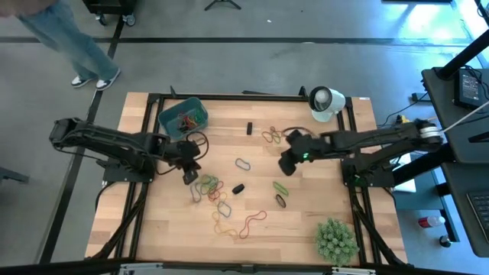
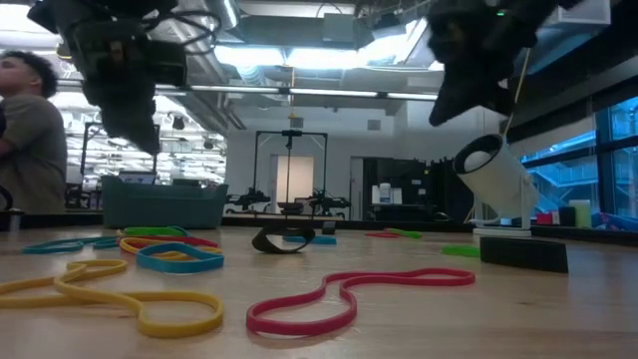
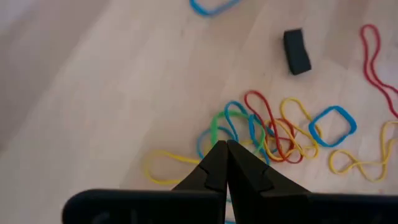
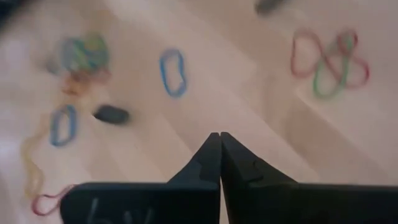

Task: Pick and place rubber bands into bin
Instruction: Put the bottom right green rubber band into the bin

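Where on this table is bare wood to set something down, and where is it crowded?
Bare: the front left corner of the table, and the strip between the bin and the white lamp. Crowded: the centre, strewn with rubber bands.

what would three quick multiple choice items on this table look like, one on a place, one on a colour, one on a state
1. Where on the table is the bin?
A. at the far left corner
B. at the near right corner
C. in the middle

2. What colour is the big looping band nearest the low camera, right of the yellow one?
A. white
B. red
C. purple

3. How do the left gripper and its jaws stand?
A. wide open
C. shut on the bin's wall
B. shut, nothing seen between them

Key:
1 A, the high view shows the teal tub by the far left corner, with bands in it.
2 B, it lies red on the wood in the low view.
3 B, the left wrist view shows the tips pressed together above the cluster of bands.
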Tool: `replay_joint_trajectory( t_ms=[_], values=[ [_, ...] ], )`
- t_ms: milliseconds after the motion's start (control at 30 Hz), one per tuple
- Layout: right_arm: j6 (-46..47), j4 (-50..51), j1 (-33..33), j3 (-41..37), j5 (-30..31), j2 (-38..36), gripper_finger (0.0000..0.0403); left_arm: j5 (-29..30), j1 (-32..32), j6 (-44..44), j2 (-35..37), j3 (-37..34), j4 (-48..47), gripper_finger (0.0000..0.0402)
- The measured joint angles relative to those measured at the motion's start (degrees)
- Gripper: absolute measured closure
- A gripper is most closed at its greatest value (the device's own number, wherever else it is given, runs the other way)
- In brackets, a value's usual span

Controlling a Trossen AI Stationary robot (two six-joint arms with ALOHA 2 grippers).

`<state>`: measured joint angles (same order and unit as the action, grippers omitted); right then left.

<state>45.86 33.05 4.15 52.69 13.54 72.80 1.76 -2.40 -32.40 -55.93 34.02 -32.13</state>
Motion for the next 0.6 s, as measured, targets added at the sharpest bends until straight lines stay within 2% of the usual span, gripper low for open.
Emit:
replay_joint_trajectory(
  t_ms=[133, 233, 467, 600],
  values=[
    [4.56, 11.65, 1.15, 8.69, -2.83, 9.89, 0.0398, -2.21, 3.92, 6.53, 4.8, 0.0, -2.35, 0.04],
    [8.61, 16.76, 2.01, 12.58, -4.18, 16.01, 0.0381, -4.28, 6.15, 10.18, 7.53, 0.0, -3.49, 0.04],
    [10.98, 17.21, 2.7, 14.1, -12.64, 27.06, 0.0323, -4.43, 7.48, 12.79, 10.9, -0.07, -3.48, 0.04],
    [10.93, 16.48, 2.89, 14.08, -13.43, 31.06, 0.0298, -4.42, 7.46, 14.71, 11.39, -0.07, -3.6, 0.04]
  ],
)
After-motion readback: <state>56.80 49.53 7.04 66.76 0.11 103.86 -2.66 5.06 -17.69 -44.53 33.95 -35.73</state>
